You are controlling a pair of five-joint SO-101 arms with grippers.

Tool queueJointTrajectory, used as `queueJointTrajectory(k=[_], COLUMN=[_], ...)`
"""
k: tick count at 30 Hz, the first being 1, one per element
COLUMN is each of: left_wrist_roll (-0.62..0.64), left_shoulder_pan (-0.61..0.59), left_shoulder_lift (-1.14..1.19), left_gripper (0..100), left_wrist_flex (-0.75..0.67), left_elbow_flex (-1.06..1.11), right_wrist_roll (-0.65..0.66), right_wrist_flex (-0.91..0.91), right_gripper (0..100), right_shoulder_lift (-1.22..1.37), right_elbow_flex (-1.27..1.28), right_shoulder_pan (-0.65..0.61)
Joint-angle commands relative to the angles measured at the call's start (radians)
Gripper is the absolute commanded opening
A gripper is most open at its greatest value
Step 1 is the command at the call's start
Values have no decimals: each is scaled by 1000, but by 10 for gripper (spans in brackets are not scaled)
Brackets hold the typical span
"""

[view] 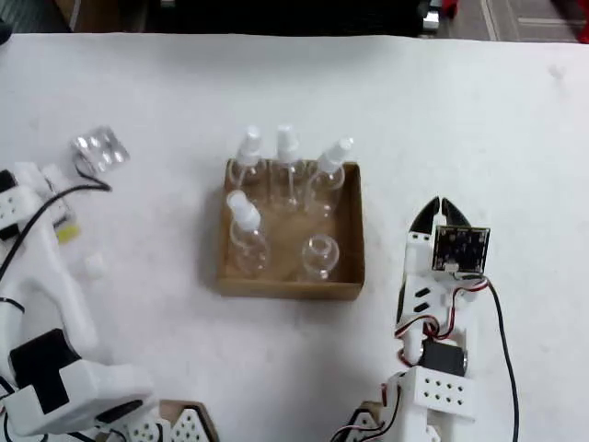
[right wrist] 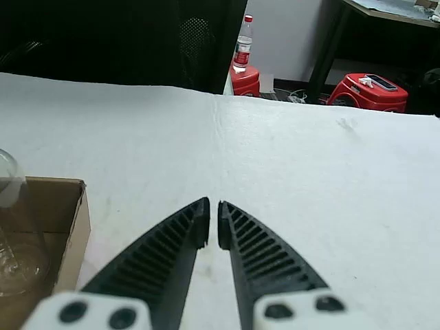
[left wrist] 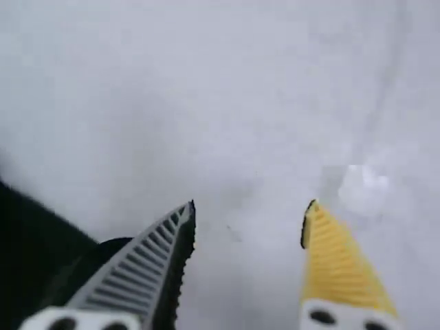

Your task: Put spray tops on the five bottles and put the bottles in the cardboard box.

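The cardboard box (view: 352, 230) sits mid-table with several clear bottles inside. Three capped bottles (view: 287, 170) stand along its far wall and a fourth (view: 247, 235) is at the near left. The bottle at the near right (view: 319, 254) has no spray top. A small white spray top (view: 94, 265) lies on the cloth left of the box and appears blurred (left wrist: 361, 184) just beyond my yellow fingertip. My left gripper (left wrist: 251, 204) is open over bare cloth. My right gripper (view: 442, 203) (right wrist: 213, 203) rests shut and empty to the right of the box (right wrist: 69, 206).
My left wrist camera's silvery board shows at the far left on a black cable (view: 87, 184). White cloth covers the table (view: 460, 110). Beyond the far edge stand red stools (right wrist: 375, 89) and dark furniture.
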Motion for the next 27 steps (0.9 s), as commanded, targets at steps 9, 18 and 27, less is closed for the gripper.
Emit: queueJointTrajectory(k=[9, 18, 27], left_wrist_roll=[1603, 1783, 1949], left_shoulder_pan=[-2, -1, -50], left_shoulder_lift=[-4, -5, -5], left_gripper=[234, 236, 238], left_wrist_flex=[559, 325, 255], left_elbow_flex=[-341, 98, 196], right_wrist_roll=[11, 11, 133], right_wrist_flex=[-13, -13, 19], right_gripper=[18, 18, 18], right_shoulder_lift=[2, 2, 2], right_elbow_flex=[11, 11, 11], right_shoulder_pan=[-10, -12, -76])
